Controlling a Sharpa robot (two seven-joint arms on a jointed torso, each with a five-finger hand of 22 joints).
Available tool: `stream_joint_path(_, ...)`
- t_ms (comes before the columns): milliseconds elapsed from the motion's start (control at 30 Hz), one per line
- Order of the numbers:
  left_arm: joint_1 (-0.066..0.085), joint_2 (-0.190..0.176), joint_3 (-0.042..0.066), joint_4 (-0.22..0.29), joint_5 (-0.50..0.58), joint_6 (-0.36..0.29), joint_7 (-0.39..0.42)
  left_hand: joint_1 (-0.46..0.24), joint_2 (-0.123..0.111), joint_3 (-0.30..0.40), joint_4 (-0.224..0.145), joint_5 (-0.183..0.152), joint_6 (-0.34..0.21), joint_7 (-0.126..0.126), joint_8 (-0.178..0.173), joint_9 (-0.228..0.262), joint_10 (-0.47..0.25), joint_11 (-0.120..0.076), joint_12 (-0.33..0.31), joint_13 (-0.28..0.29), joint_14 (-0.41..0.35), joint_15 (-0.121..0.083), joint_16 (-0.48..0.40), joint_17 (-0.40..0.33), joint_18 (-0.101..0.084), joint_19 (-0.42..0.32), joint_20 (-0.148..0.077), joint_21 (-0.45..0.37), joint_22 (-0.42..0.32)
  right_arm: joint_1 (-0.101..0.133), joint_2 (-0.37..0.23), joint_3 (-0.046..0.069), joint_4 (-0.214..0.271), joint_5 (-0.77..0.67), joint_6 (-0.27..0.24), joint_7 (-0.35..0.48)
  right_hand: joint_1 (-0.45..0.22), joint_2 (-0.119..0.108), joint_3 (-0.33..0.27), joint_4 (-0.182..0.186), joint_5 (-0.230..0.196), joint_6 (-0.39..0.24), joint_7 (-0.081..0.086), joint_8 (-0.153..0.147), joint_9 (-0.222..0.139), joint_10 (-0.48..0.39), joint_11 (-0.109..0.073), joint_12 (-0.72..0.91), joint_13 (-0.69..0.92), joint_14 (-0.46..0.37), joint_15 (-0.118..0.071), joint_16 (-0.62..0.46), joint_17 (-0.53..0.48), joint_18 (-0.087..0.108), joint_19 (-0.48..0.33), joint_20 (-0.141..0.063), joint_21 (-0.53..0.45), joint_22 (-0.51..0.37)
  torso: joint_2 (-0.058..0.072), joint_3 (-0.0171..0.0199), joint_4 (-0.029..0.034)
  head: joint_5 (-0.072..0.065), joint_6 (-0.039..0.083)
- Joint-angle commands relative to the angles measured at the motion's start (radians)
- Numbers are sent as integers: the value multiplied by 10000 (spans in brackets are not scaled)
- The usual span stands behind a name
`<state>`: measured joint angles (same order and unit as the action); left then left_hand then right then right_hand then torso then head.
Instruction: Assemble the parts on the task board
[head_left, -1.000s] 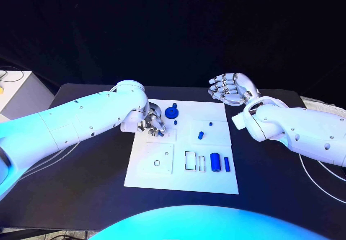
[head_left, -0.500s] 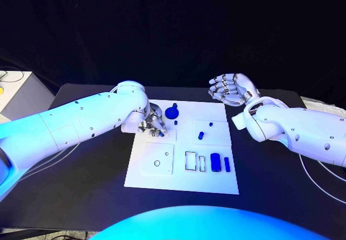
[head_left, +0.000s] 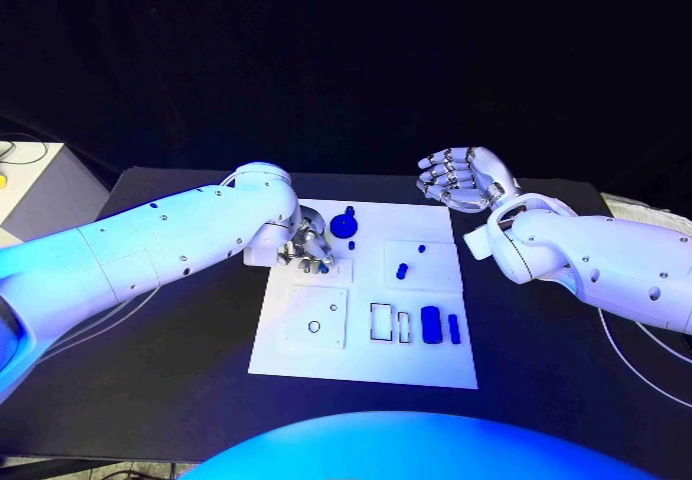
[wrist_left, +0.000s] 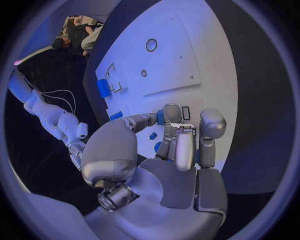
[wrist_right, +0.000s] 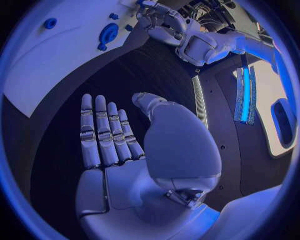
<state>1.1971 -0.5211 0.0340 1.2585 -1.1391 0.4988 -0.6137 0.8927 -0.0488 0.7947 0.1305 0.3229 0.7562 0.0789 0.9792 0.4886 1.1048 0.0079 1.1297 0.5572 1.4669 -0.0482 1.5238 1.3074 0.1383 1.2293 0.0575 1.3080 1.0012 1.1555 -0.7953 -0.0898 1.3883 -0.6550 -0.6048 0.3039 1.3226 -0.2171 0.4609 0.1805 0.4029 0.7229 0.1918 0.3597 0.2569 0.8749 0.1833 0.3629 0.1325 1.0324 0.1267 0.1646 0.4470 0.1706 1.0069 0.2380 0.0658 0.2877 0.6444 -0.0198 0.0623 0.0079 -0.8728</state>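
The left hand (head_left: 304, 250) is held above the far-left corner of the task board (head_left: 361, 365), fingers curled over the surface. Just beside it, toward the board's middle, sits a round blue part (head_left: 345, 225) w/ a small stub on its far side. A small blue part (head_left: 323, 267) lies right at the fingertips. In the left wrist view the fingers (wrist_left: 178, 145) are bent down close together, w/ small blue bits (wrist_left: 153, 135) showing between and under them, approx. in contact. Whether it's actually pinching one or just hovering over the board can't be told.

Other parts lie nearer the robot and to the right: a small blue peg (head_left: 404, 270) mid-board, then a thick blue cylinder (head_left: 430, 322) and a thin blue bar (head_left: 453, 329), both w/ long axis running front to back. They sit beside empty rectangular slots (head_left: 382, 321).

The right hand (head_left: 459, 178) is raised off the board's far-right corner, well apart from all parts. The right wrist view shows it flat, fingers (wrist_right: 103, 132) straight and side by side, holding nothing.

So the left hand is much nearer the work. The next move prob. turns on the small part at its fingertips.
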Motion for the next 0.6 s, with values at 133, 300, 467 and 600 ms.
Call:
stream_joint_path(133,-55,-7,-26,66,-120,-92,63,3,76,2664,-2663,40,55,13,21,3,37,-35,34,0,668,-50,58,1659,-197,106,11,44,33,-6,4,2,7,-14,121,149,-125,-1,5,-54,31,78,593,-20,-14,59,38,-31,-7,3,64,-68,-8,124,-85,8,-21,-16,0,-1,3,-10,2)
stream_joint_path(300,-64,-27,-24,109,-132,-128,70,3,76,2664,-2663,40,55,13,21,3,37,-35,34,0,668,-50,58,1659,-197,106,11,44,33,-7,6,2,7,-13,125,151,-125,-1,5,-54,31,78,593,-20,-14,59,38,-31,-7,3,64,-68,-8,124,-85,8,-21,-16,1,3,3,-12,2)
stream_joint_path(467,-70,-44,-23,139,-145,-106,70,3,76,2664,-2663,40,55,13,21,3,37,-35,34,0,668,-50,58,1659,-197,106,11,44,33,-9,7,2,4,-13,127,150,-125,-1,5,-54,31,78,593,-20,-14,59,38,-31,-7,3,64,-68,-8,124,-85,8,-21,-16,-3,1,2,-7,2)
stream_joint_path(600,-71,-62,-23,146,-142,-31,64,-5,83,2669,-2669,44,61,10,19,5,46,-38,33,-3,668,-53,57,1655,-195,102,9,43,25,-11,6,2,3,-13,132,147,-131,2,3,-62,37,90,593,-17,-18,63,38,-35,-29,7,65,-82,-27,125,-84,10,-20,-46,-3,3,0,-10,2)
